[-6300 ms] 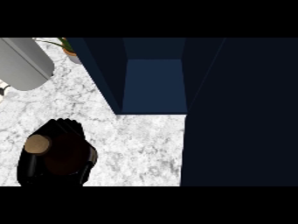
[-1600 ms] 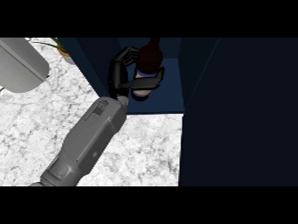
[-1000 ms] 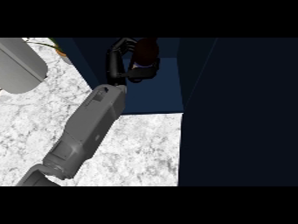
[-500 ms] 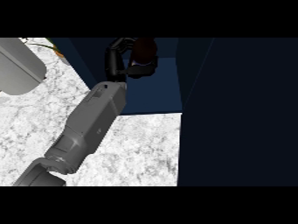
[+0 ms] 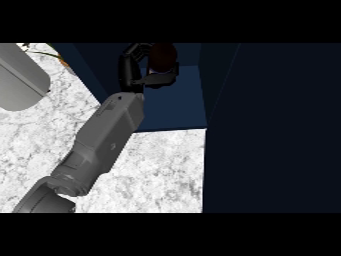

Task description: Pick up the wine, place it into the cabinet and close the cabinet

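A kitchen, white marbled counter [image 5: 151, 170] spreading out below a dark blue cabinet [image 5: 180, 107] standing open, its tall door [image 5: 291, 125] to the cabinet's right, a grey rounded appliance [image 5: 10, 75] off to the cabinet's left

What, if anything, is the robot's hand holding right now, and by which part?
The left hand holds the wine bottle, fingers curled round its body, inside the open cabinet.

A black left hand [image 5: 134, 65] on a grey forearm [image 5: 106, 135] is showing against the dark navy cabinet [image 5: 180, 100], the wine [image 5: 162, 57] is looking dark reddish-brown, and the counter [image 5: 158, 175] is showing white marble with grey veining.
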Motion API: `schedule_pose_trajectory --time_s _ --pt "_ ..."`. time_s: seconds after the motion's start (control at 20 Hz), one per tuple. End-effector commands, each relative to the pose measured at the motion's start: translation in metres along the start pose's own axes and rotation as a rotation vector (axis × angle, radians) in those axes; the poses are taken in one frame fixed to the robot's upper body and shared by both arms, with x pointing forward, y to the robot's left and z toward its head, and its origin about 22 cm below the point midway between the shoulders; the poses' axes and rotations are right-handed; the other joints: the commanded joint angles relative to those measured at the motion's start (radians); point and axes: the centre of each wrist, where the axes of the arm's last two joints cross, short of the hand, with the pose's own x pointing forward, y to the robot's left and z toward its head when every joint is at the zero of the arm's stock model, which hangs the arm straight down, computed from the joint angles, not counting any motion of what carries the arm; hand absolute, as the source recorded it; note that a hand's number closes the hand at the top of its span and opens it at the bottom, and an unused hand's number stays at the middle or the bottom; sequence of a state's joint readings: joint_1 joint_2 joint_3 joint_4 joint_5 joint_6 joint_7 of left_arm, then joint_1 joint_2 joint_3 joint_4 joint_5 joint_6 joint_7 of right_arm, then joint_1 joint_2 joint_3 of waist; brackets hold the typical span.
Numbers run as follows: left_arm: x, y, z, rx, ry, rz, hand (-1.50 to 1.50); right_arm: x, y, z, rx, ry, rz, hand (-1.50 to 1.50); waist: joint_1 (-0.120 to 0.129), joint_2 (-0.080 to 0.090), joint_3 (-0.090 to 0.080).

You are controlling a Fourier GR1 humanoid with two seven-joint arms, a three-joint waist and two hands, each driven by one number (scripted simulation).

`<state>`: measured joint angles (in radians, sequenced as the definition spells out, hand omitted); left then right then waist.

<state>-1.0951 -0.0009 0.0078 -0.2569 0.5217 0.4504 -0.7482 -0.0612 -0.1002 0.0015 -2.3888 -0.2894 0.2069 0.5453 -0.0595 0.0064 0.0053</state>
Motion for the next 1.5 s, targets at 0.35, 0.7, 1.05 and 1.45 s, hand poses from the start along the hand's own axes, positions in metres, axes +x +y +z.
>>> schedule_pose_trajectory --time_s 0.35,0.7,1.05,1.45 --pt "-0.021 0.016 0.011 0.058 0.061 -0.08 -1.5 0.015 0.009 0.007 0.013 -0.034 -0.013 -1.5 -0.005 0.014 -0.006" --pt "-0.022 0.023 0.009 0.071 0.062 -0.163 -1.5 0.011 0.007 0.009 0.014 -0.048 -0.003 -1.5 -0.012 0.017 -0.006" --pt "-0.037 0.041 0.02 0.061 0.067 -0.219 -1.5 0.014 0.0 0.001 0.013 -0.051 0.002 -1.5 -0.007 0.019 -0.006" --pt "-0.035 0.037 0.019 0.086 0.031 -0.181 -1.5 0.02 0.012 0.009 0.027 -0.037 -0.006 -1.5 -0.008 0.015 -0.007"
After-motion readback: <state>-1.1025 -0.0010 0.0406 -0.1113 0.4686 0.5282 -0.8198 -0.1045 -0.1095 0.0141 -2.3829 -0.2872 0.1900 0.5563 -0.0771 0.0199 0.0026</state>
